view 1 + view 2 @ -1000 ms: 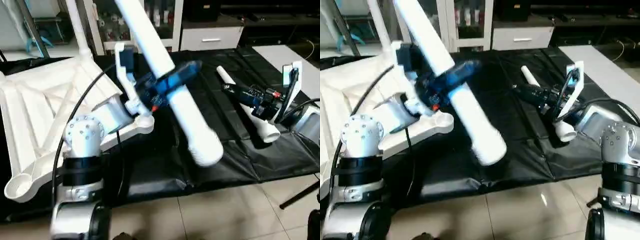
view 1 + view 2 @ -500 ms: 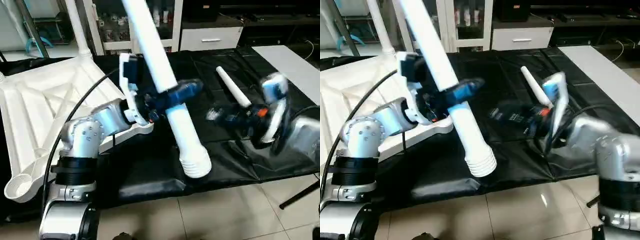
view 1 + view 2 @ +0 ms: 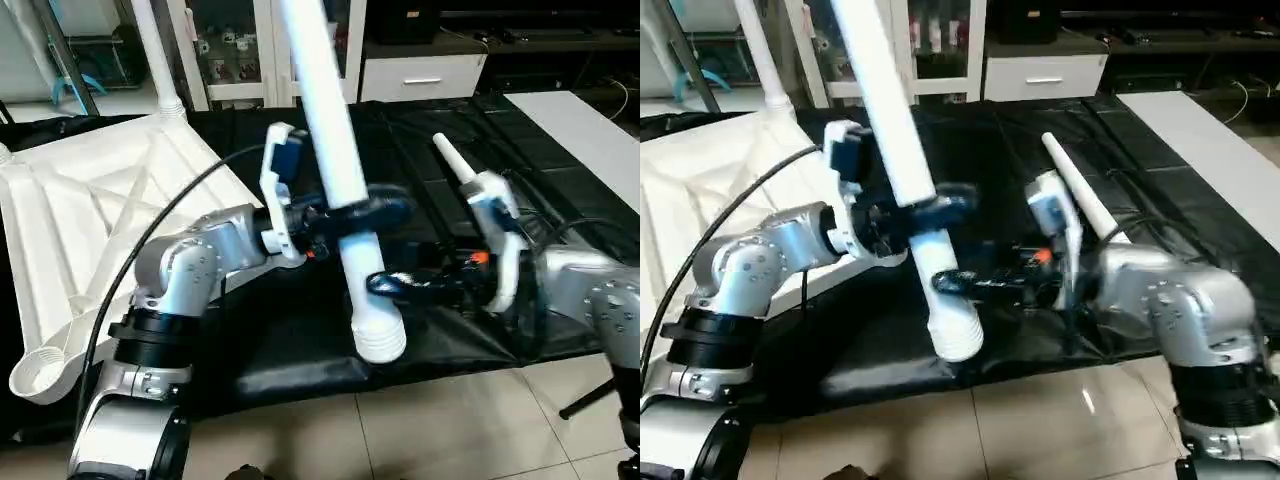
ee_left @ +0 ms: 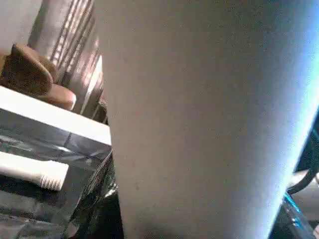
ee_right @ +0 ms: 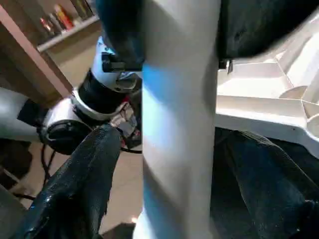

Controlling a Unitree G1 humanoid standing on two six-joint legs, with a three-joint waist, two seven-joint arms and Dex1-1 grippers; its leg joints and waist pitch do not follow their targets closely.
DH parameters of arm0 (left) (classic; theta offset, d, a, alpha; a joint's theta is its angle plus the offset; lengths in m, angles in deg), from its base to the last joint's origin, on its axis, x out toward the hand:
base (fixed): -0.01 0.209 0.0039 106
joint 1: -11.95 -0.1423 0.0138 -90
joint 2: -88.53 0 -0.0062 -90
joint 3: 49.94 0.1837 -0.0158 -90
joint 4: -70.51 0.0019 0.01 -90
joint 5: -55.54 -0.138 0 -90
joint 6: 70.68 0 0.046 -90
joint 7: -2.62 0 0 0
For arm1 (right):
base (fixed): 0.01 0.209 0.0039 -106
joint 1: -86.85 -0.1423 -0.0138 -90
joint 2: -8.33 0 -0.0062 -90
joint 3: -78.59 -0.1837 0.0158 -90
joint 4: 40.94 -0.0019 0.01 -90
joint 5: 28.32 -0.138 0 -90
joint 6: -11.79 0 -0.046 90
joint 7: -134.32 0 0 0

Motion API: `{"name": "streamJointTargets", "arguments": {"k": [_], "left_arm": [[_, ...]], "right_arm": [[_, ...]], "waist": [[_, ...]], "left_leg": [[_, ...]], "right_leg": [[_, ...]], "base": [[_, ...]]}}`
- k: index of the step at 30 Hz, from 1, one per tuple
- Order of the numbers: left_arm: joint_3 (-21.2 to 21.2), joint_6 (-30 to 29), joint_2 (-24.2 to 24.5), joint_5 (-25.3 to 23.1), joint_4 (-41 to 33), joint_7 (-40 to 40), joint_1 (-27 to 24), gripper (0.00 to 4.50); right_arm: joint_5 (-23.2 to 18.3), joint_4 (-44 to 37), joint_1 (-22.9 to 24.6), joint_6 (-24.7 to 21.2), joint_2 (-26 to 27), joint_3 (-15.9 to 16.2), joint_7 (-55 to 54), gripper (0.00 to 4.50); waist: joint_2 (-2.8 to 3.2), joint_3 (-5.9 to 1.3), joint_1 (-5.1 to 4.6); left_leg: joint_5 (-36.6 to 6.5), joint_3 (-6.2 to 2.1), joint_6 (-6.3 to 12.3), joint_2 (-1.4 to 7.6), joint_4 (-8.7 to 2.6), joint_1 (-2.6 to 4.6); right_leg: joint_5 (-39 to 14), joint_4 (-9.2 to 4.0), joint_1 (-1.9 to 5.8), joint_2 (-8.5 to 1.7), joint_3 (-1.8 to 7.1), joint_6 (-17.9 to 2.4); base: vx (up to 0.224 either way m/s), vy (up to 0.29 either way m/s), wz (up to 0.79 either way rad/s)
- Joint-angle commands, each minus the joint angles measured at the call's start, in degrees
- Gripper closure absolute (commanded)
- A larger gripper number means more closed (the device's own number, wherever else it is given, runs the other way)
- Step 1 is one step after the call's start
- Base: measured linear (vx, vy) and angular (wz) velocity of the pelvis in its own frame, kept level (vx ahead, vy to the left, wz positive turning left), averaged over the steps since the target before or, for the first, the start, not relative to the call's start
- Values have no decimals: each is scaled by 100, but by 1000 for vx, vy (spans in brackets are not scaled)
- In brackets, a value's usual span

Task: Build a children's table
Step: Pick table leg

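Grippers meet on 1 white tube leg (image 3: 335,170), steeply tilted over your black-draped work table (image 3: 560,160): left gripper (image 3: 372,212) pinches it mid-shaft; right gripper (image 3: 385,284) straddles its flared end, fingers spread.

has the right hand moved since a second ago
Yes. The right hand has swung in toward the robot's left, away from the loose leg lying on the black cloth, and now reaches the leg the left hand holds.

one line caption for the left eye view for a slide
Left gripper holds a long white tube leg upright while right gripper reaches its lower end.
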Motion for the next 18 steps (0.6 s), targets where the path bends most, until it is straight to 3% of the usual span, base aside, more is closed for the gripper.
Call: {"name": "streamJointTargets", "arguments": {"k": [1, 2, 5, 6, 10, 18], "left_arm": [[213, 153, 33, -172, -154, -121, 159, 268], [262, 191, 43, -212, -156, -158, 166, 268], [310, 241, 54, -261, -149, -197, 180, 268], [316, 250, 58, -270, -152, -195, 181, 268], [299, 280, 74, -301, -128, -183, 192, 268], [296, 325, 76, -321, -62, -202, 198, 268]], "right_arm": [[324, 249, -264, 165, 82, 241, -144, 116], [381, 323, -312, 177, 97, 311, -157, 123], [421, 372, -341, 189, 80, 400, -100, 149], [419, 366, -342, 183, 73, 425, -65, 149], [391, 315, -331, 153, -6, 559, 108, 188], [436, 268, -261, 181, -97, 689, 247, 255]], "waist": [[-58, -409, -29], [-86, -407, -30], [-72, -416, -29], [-104, -418, -26], [-88, -425, -12], [-84, -419, -15]], "left_leg": [[-773, 76, 62, 59, -411, 87], [-772, 79, 47, 62, -412, 83], [-704, 81, 76, 62, -402, 83], [-674, 85, 91, 61, -401, 79], [-569, 85, 160, 64, -390, 79], [-682, 85, 130, 62, -392, 79]], "right_leg": [[-1019, -370, 316, -151, 113, -1277], [-1037, -364, 319, -154, 118, -1267], [-891, -350, 330, -151, 124, -1267], [-842, -350, 335, -148, 123, -1274], [-644, -319, 336, -143, 120, -1355], [-852, -338, 335, -148, 125, -1310]], "base": [[0, 0, 0], [0, 0, 0], [0, 0, 0], [0, 0, 0], [0, 0, 0], [0, 0, 0]]}}
